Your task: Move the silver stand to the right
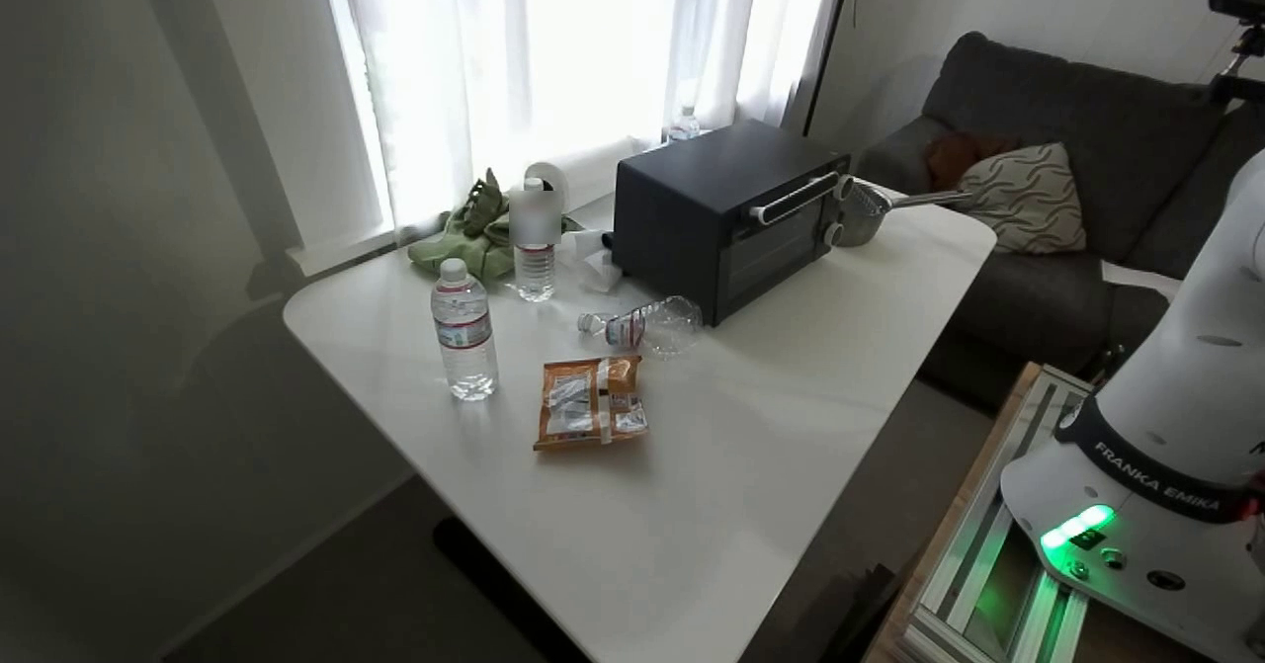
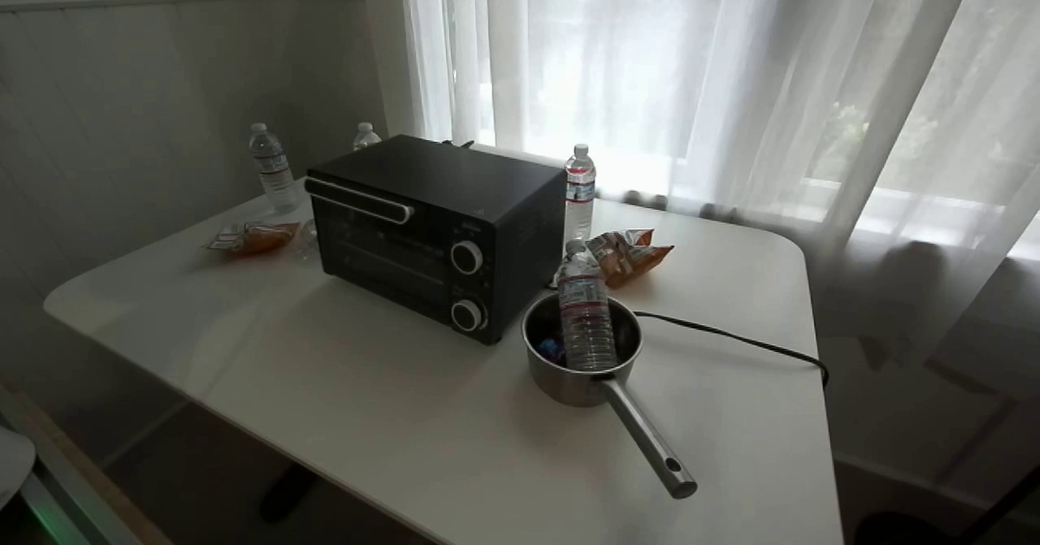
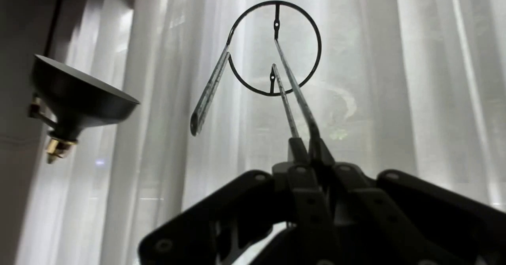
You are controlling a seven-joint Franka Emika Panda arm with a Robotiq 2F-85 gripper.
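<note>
A thin metal stand point(image 3: 294, 84) shows in the wrist view, with a dark ring and several straight silver-grey legs. My gripper point(image 3: 311, 146) is shut on one leg of it; the dark, bent part of that leg runs between the fingertips. The ring lies up and away from the fingers, with the white curtain behind it. A second leg passes down behind the left fingertip, and its end is hidden. The stand and the gripper are out of view in both exterior views; only the lower part of the arm point(image 1: 1166, 426) shows.
The white table point(image 1: 692, 505) bears a black toaster oven point(image 1: 726, 204), a silver pot with a bottle in it point(image 2: 569, 382), upright bottles point(image 1: 464, 337), a lying bottle point(image 1: 667, 325) and orange snack bags point(image 1: 590, 401). A dark lamp point(image 3: 79, 95) hangs left in the wrist view.
</note>
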